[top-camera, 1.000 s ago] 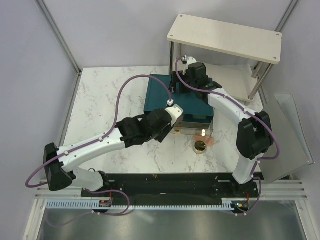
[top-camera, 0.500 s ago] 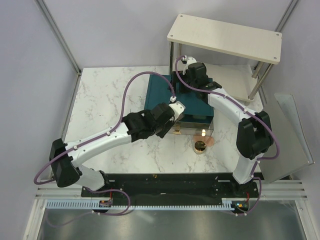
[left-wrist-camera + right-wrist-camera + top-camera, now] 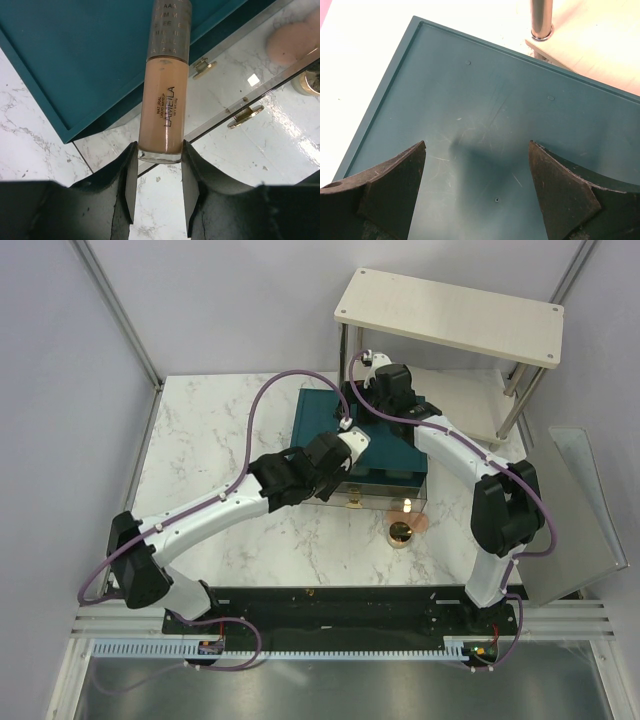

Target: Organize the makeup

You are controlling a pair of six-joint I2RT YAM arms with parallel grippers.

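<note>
Peach-tan foundation tube [image 3: 165,95] pinched in left end effector [image 3: 159,147] above teal box [image 3: 75,60] edge; right end effector [image 3: 477,155] spread over its lid; peach pad [image 3: 290,42], gold compact [image 3: 402,533] on bench [image 3: 200,440] nearby.

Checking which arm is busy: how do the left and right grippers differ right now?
The left gripper is closed on the peach-tan tube, while the right gripper holds nothing. The left gripper's jaws stand narrow, pressed to the tube's base, and the right gripper's are spread wide. Both have dark fingers and face the teal box.
</note>
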